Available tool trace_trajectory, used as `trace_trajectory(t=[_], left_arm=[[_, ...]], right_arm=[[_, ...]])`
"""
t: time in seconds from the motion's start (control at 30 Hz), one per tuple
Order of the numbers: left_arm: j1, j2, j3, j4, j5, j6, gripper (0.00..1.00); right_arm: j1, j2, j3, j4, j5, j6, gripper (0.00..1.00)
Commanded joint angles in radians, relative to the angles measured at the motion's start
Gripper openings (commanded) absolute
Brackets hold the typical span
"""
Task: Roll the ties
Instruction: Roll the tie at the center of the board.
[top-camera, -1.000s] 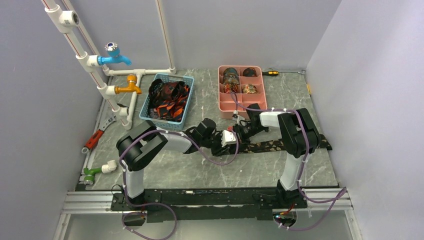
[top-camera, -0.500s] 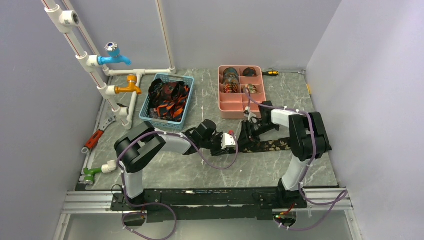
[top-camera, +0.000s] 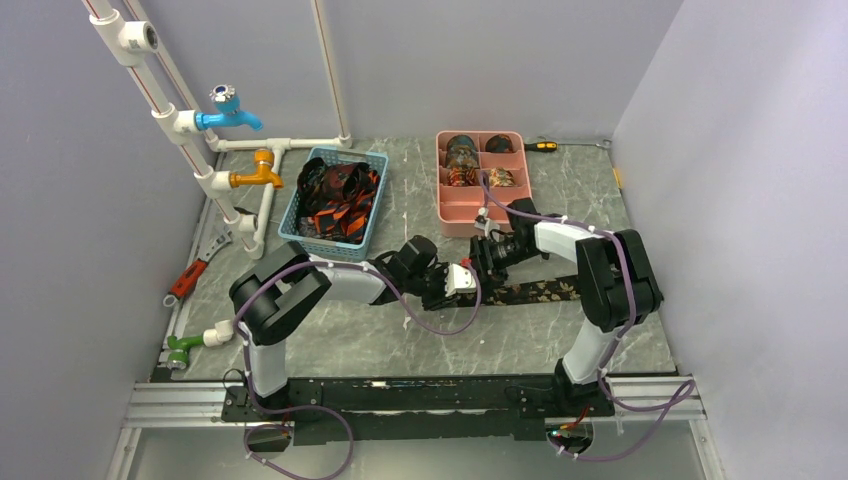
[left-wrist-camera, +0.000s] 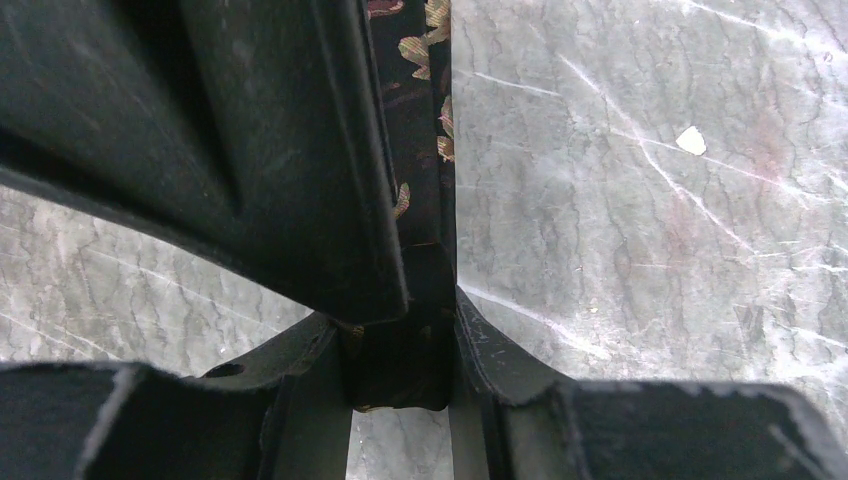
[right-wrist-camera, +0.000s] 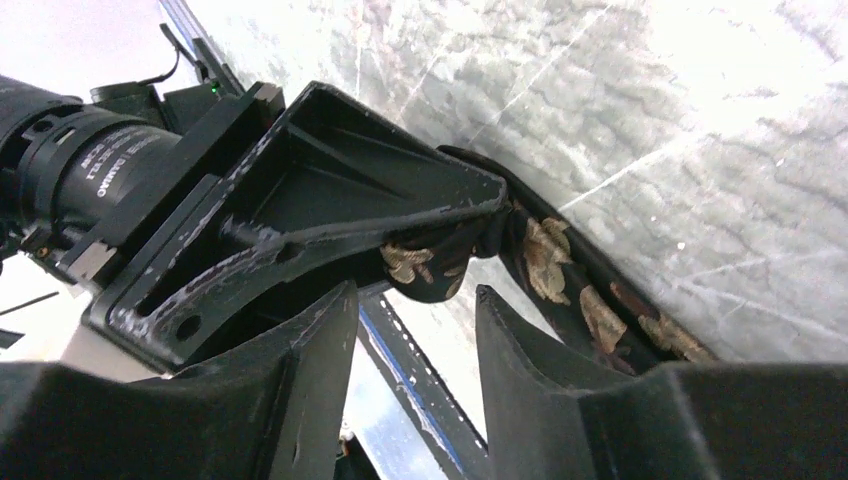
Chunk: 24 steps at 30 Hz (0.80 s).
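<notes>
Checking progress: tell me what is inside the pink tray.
Rolled ties fill the four far compartments of the pink tray. The near part looks bare on the left; the right arm hides its right side.

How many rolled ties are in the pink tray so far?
4 rolled ties, one per compartment of the pink tray: far left, far right, middle left, middle right. Near compartments look empty, though the right arm partly hides them.

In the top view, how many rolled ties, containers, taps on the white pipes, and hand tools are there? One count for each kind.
Containers, pink plastic compartment tray and blue plastic basket: 2
Rolled dark patterned ties in the tray: 4
Taps, blue tap and orange tap: 2
Hand tools, red-handled wrench and yellow-handled screwdriver: 2
Total: 10
</notes>
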<state>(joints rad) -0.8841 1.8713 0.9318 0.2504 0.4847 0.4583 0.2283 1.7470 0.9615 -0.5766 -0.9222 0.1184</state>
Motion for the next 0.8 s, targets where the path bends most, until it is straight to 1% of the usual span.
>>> trace_trajectory(t=[0.0,0.1,0.13,0.17,0.23,0.3,0.33,0.4,0.47,0.5,0.53,0.67,0.77], left_arm=[[0.013,0.058,-0.027,-0.179,-0.071,0.03,0.24],[0.012,0.057,-0.026,-0.18,-0.072,0.029,0.24],[0.013,0.057,-0.027,-0.181,-0.071,0.029,0.24],[0.013,0.056,-0.027,-0.18,-0.072,0.029,0.25],[0.012,0.056,-0.03,-0.18,-0.068,0.029,0.25],[0.012,0.057,-0.03,-0.178,-0.068,0.028,0.25],[0.012,0.057,-0.03,-0.178,-0.068,0.027,0.25],[0.012,0.056,-0.031,-0.177,-0.066,0.025,0.25],[0.012,0.054,-0.034,-0.175,-0.065,0.02,0.27],[0.013,0.053,-0.035,-0.174,-0.064,0.016,0.29],[0.014,0.051,-0.038,-0.171,-0.06,0.01,0.32],[0.028,0.047,-0.042,-0.143,-0.019,-0.009,0.54],[0.037,0.019,-0.069,-0.081,0.003,-0.019,0.7]], right_arm=[[0.007,0.042,0.0,0.101,-0.018,0.053,0.46],[0.018,0.058,0.004,0.105,-0.009,0.043,0.41],[0.021,0.062,0.004,0.101,-0.005,0.037,0.41],[0.024,0.067,0.004,0.095,-0.004,0.032,0.42],[0.027,0.068,0.001,0.098,-0.008,0.034,0.48],[0.033,0.068,0.0,0.106,-0.009,0.038,0.49],[0.037,0.068,0.0,0.108,-0.008,0.037,0.45],[0.037,0.07,0.0,0.105,0.0,0.027,0.25],[0.037,0.072,-0.001,0.083,0.018,-0.001,0.07],[0.037,0.077,-0.001,0.069,0.034,-0.019,0.0],[0.038,0.079,-0.001,0.055,0.055,-0.033,0.0],[0.026,0.103,0.026,-0.007,0.154,-0.099,0.0],[0.022,0.113,0.045,-0.029,0.218,-0.109,0.0]])
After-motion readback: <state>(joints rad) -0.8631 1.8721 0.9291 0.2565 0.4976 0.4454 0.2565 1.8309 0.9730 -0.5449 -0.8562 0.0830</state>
